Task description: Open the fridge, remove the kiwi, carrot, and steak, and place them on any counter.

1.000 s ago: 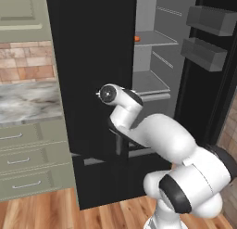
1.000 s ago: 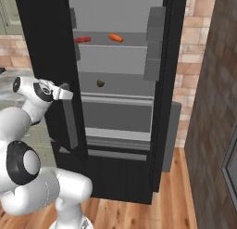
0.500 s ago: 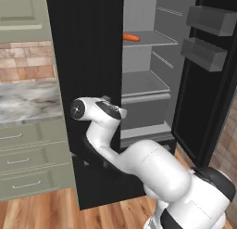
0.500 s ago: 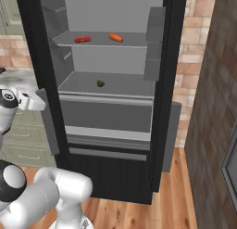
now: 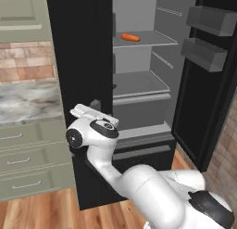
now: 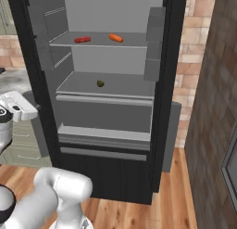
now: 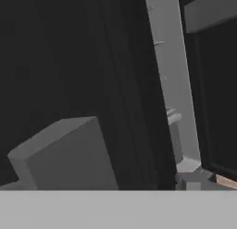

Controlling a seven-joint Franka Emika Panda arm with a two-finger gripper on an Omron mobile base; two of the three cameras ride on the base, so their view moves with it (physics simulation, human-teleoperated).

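Claw fingers cannot be made out clearly: in the left base view the claw is seen at the front of the fridge, against the black left door just beside its open edge, and in the right base view the white hand is seen left of the fridge's open compartment; whether the jaws are apart cannot be told, and nothing is seen held. A grey bar handle is seen close before the hand camera, with black door surface behind it. The fridge's right door is swung wide, its dark door bins carried on the inner face. On the fridge's upper shelf the steak is laid to the left, its long axis running across the shelf, and the carrot just to its right, laid at a slant across the shelf; which end is the thin one cannot be told. The kiwi is found one shelf lower, near the middle. A closed drawer is seen below that shelf. Left of the fridge, the marbled surface is seen over sage-green drawers, with a brick wall above it.
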